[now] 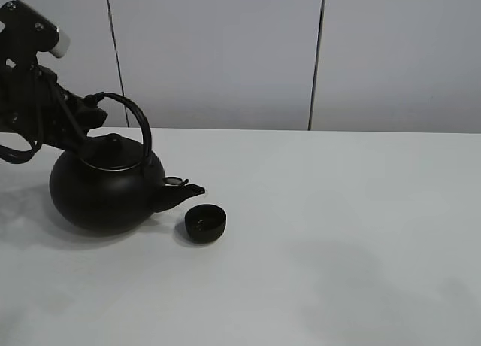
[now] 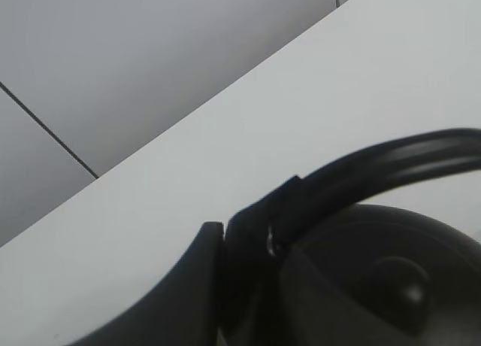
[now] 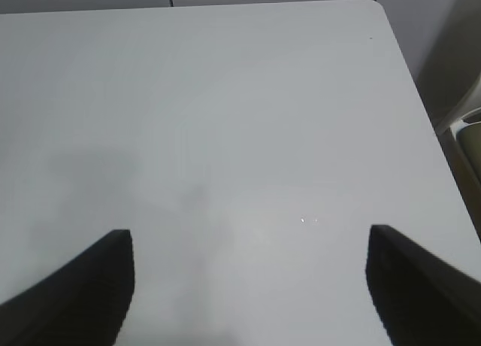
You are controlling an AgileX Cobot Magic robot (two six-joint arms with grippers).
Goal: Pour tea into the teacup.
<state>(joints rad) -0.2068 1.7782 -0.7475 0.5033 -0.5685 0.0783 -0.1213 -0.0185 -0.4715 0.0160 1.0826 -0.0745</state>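
The left gripper [image 1: 94, 105] looks clamped on the kettle [image 1: 105, 188] handle [image 1: 141, 124] at the upper left of the high view. The teacup [image 1: 205, 222] sits left of centre, just beside the spout [image 1: 186, 191]. The spout tip seems short of the rim, so a tilt could wet the table [image 1: 338, 233]. The handle may also swivel in the grip. The right gripper [image 3: 248, 286] hangs wide apart over bare tabletop. The cup's dark inside hides any tea, and the left fingers blend into the black arm.

Both kettle [image 1: 105, 192] and teacup [image 1: 205, 223] look matt black, faintly grainy like cast iron — the table [image 1: 338, 233] smooth, pale, matt
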